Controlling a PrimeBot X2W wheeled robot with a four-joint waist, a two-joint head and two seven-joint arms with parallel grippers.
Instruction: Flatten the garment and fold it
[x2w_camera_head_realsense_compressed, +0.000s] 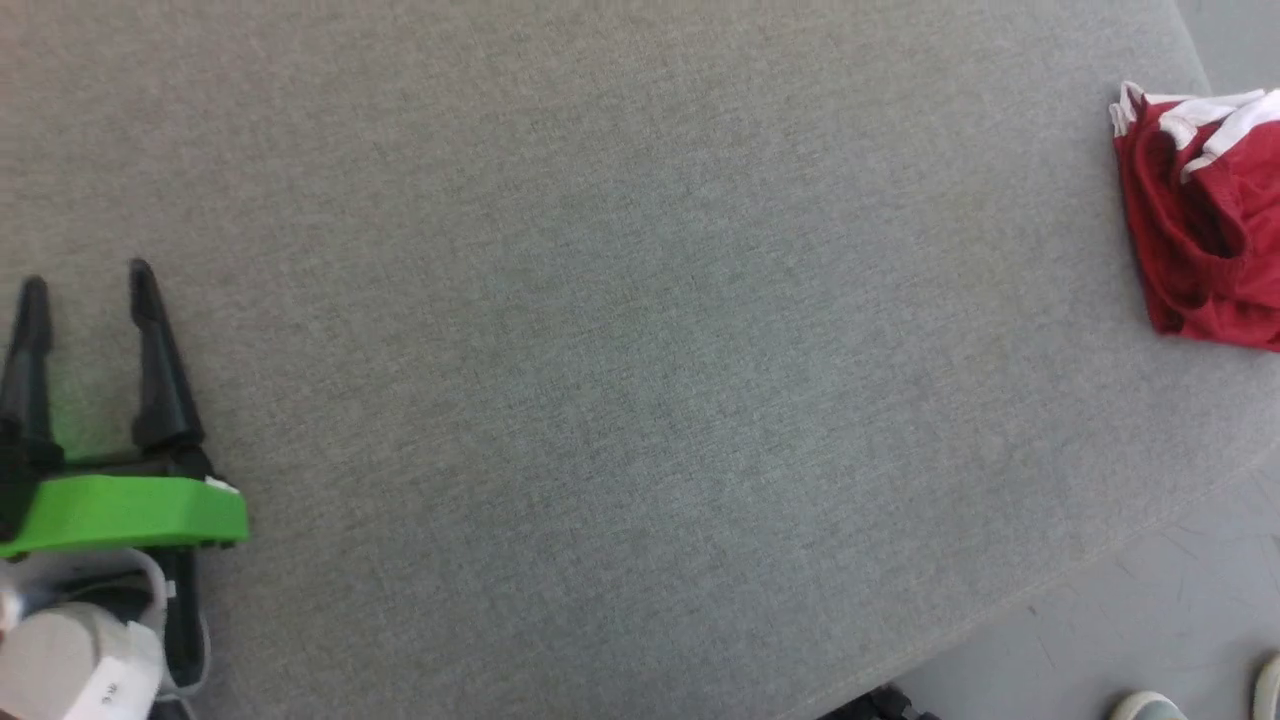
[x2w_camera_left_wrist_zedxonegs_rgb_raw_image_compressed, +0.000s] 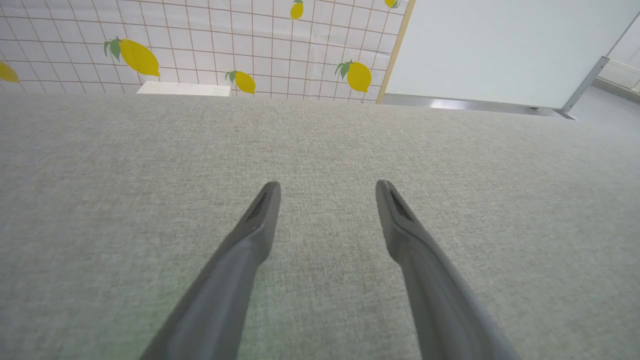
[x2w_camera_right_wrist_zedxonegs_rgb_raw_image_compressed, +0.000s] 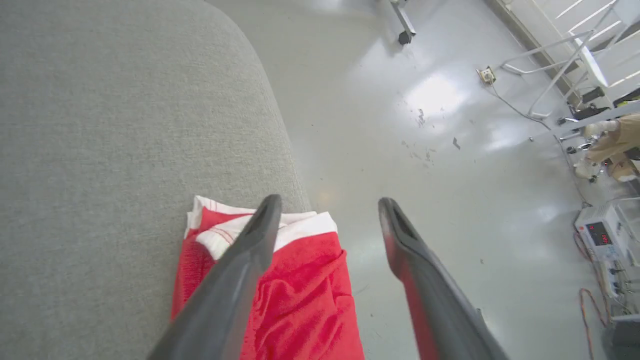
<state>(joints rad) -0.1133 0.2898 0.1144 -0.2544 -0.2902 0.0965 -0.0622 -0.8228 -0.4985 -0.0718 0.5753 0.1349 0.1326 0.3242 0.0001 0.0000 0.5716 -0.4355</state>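
Note:
The garment (x2w_camera_head_realsense_compressed: 1205, 240) is a folded bundle of red fabric with white stripes, lying at the far right edge of the grey cushioned surface (x2w_camera_head_realsense_compressed: 620, 330). In the right wrist view the garment (x2w_camera_right_wrist_zedxonegs_rgb_raw_image_compressed: 300, 295) lies below my right gripper (x2w_camera_right_wrist_zedxonegs_rgb_raw_image_compressed: 327, 207), whose fingers stand apart with nothing between them; part of the bundle hangs past the cushion's edge. My left gripper (x2w_camera_head_realsense_compressed: 88, 290) is at the lower left of the head view, open and empty over bare cushion. Its spread fingers (x2w_camera_left_wrist_zedxonegs_rgb_raw_image_compressed: 260, 215) hover just above the fabric surface.
The cushion's rounded right edge (x2w_camera_right_wrist_zedxonegs_rgb_raw_image_compressed: 280, 125) drops to a shiny grey floor (x2w_camera_right_wrist_zedxonegs_rgb_raw_image_compressed: 425, 125). Shoe tips of a person (x2w_camera_head_realsense_compressed: 1150, 707) show at the lower right. A lemon-patterned tiled wall (x2w_camera_left_wrist_zedxonegs_rgb_raw_image_compressed: 200, 45) and a white panel (x2w_camera_left_wrist_zedxonegs_rgb_raw_image_compressed: 500, 50) stand beyond the cushion's far side.

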